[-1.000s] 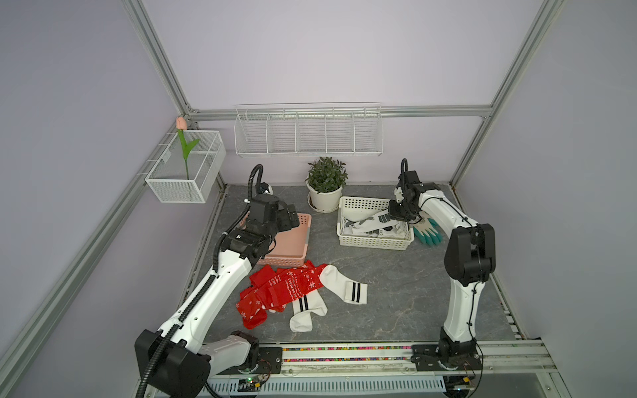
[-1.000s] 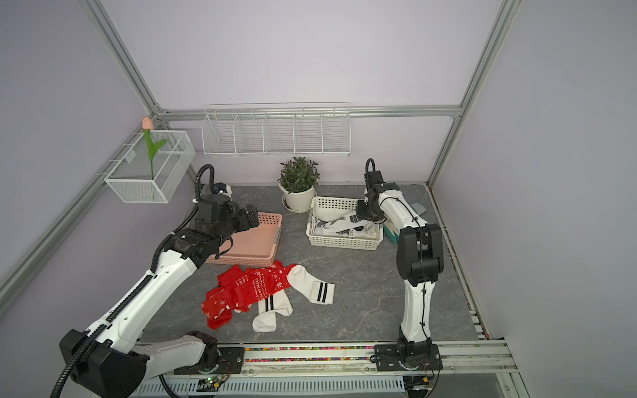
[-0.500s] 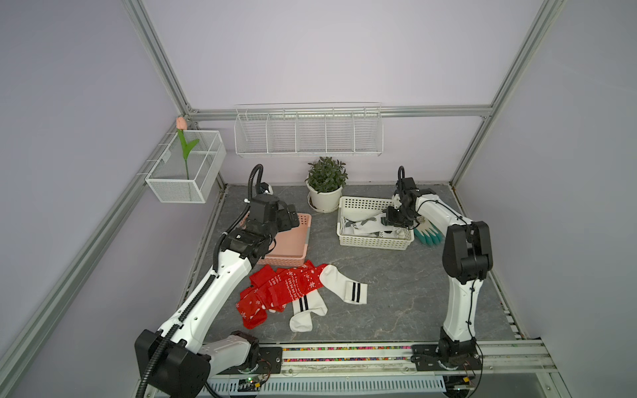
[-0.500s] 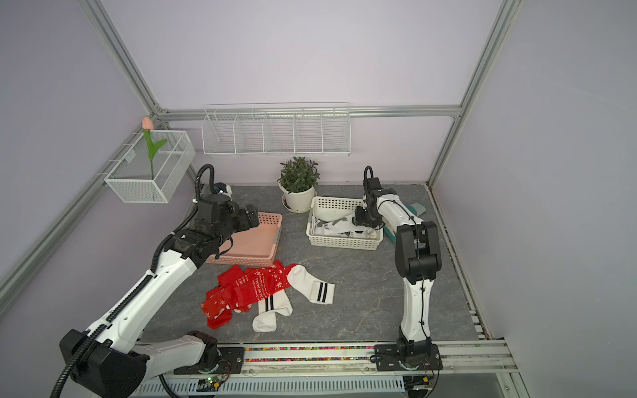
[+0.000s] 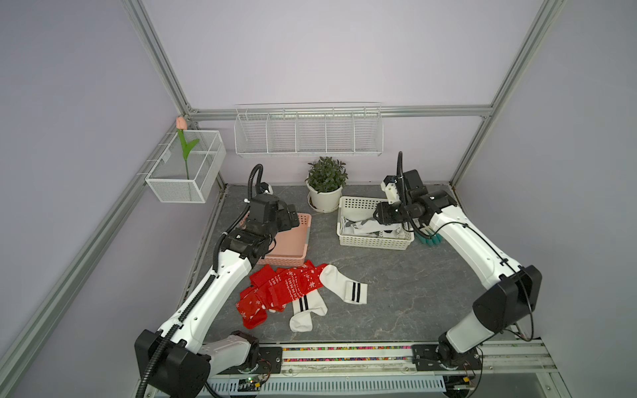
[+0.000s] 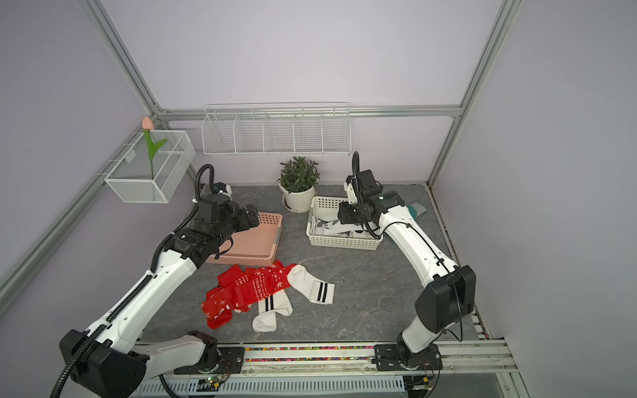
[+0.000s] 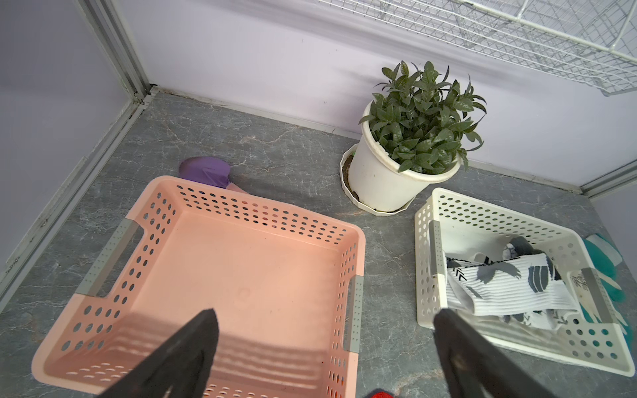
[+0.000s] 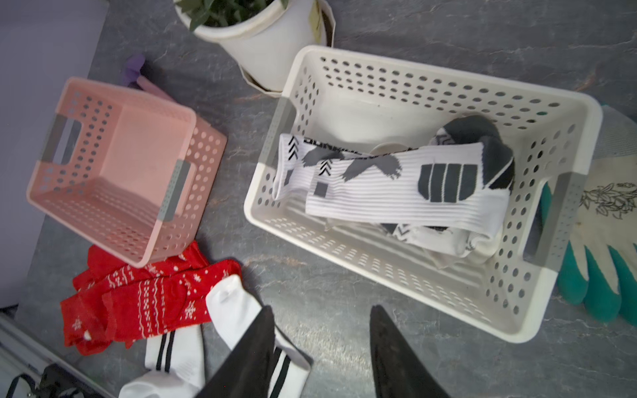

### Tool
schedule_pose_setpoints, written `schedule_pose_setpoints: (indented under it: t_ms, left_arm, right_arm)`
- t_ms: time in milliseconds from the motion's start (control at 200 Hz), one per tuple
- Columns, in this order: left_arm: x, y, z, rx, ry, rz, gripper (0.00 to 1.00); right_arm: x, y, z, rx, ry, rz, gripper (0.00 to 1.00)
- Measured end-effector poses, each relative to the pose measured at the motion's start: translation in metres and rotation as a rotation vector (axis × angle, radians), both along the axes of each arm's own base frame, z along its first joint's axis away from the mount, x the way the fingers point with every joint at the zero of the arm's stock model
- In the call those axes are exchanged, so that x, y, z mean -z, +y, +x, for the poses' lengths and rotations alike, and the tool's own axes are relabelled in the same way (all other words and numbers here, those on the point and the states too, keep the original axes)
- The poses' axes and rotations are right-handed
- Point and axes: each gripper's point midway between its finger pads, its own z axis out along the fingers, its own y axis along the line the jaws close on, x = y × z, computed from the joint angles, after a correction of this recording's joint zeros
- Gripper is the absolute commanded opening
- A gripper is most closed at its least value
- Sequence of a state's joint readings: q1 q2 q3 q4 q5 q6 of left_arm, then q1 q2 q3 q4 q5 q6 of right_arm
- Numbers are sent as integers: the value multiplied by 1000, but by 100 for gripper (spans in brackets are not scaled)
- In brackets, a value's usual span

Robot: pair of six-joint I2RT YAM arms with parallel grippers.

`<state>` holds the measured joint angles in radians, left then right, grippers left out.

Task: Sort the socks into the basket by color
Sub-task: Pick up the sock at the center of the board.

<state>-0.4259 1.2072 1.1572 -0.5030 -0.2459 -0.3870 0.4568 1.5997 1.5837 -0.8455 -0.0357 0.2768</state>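
The left gripper point(image 7: 325, 313) hangs over the pink basket point(image 5: 304, 237). Its jaws are spread wide and hold nothing. The right gripper point(image 8: 321, 308) hangs over the white basket point(image 5: 375, 244). Its jaws are apart too, with nothing between them. Inside the white basket lie white and grey socks point(image 8: 406, 186). A pile of red socks point(image 5: 286, 287) with white snowflakes lies on the grey table point(image 5: 396, 296), just in front of the pink basket. 2 striped white socks point(image 5: 339, 281) lie there too, touching the red pile. Beside the white basket lie teal gloves point(image 8: 603, 272). A green plant point(image 5: 325, 174) in a white pot stands between the baskets, near the back wall.
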Motion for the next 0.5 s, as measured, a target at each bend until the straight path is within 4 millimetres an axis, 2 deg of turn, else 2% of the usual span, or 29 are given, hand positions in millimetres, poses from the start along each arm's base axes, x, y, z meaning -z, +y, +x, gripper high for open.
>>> schedule_pose_setpoints:
  t_ms: [330,500]
  left_arm:
    - [-9,2,-1,-7,-29,-9,99]
    - [-9,4,-1,-17,-31,-3,99]
  right_arm:
    - [11,24,-67,-88,19,-68,51]
    - [32,35,-101,-141,66,-103,53]
